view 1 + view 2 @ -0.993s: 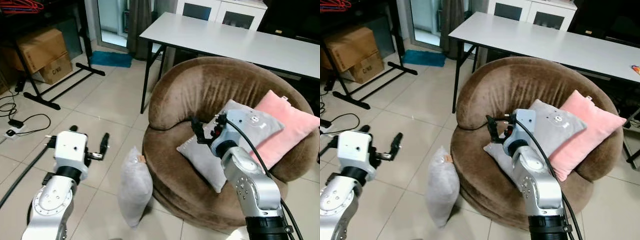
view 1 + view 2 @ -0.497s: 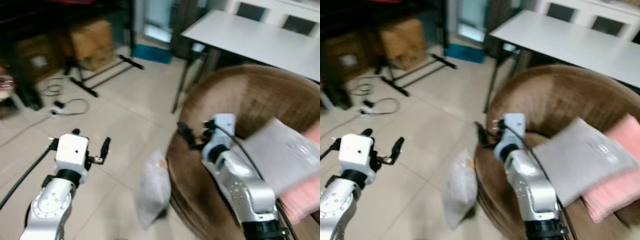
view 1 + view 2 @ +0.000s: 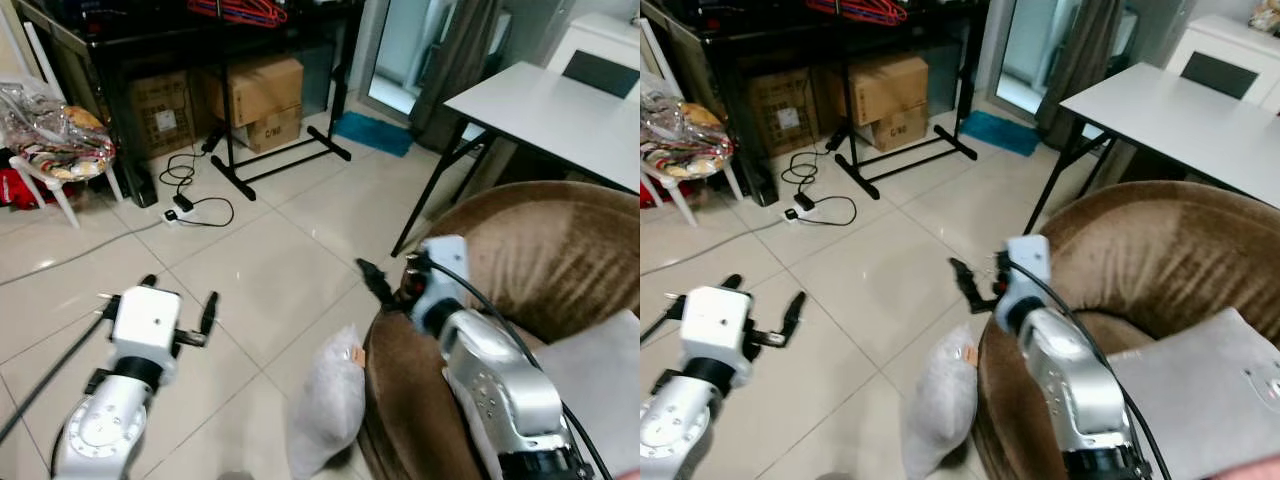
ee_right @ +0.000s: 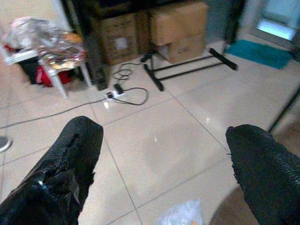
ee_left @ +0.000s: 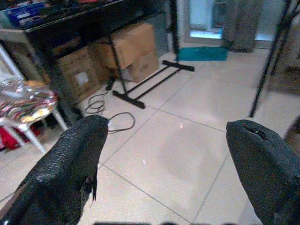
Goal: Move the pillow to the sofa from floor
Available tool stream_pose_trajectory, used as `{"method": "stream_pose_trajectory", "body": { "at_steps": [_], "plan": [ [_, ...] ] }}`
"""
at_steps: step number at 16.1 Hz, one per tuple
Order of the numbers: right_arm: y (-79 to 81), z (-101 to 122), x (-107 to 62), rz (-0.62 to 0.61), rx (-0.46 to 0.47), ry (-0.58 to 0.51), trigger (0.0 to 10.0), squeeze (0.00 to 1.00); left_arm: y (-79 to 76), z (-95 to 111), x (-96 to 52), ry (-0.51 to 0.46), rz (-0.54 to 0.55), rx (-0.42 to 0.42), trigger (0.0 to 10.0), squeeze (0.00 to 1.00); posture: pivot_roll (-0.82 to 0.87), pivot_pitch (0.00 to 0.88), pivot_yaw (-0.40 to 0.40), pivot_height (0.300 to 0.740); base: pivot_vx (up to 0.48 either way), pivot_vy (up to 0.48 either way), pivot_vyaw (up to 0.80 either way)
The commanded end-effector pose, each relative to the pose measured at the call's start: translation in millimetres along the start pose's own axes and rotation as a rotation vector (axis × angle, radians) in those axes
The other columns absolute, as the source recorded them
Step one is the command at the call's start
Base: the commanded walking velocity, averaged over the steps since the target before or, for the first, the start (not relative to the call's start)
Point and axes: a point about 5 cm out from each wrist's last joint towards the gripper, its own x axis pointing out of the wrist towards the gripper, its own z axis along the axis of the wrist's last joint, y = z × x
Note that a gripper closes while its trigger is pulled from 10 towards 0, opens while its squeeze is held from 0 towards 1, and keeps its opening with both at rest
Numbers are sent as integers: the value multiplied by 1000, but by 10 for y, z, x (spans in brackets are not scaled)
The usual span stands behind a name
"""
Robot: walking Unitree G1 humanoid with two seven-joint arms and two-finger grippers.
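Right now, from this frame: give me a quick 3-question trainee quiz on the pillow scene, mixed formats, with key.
1. True or false: the grey floor pillow already lies on the brown sofa.
2. Multiple choice: the left gripper is A) open over bare tiles, B) shut on the pillow, C) resting on the white table.
3. Fill in: the right gripper hangs above the pillow, fingers ____.

Key: 1 false, it stands on the floor against the sofa. 2 A. 3 open.
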Motion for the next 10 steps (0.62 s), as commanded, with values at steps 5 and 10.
{"method": "stream_pose_trajectory", "body": {
  "at_steps": [5, 10],
  "plan": [
    [-14, -54, -37, -21, 40, -8, 10000, 0, 99, 34, -20, -36, 72, 38, 10000, 0, 42, 0, -88, 691, 0, 0, 0],
    [16, -87, -35, -19, 58, 0, 10000, 0, 63, 44, 11, -47, 74, 35, 10000, 0, 43, 0, -91, 636, 0, 0, 0]
  ]
}}
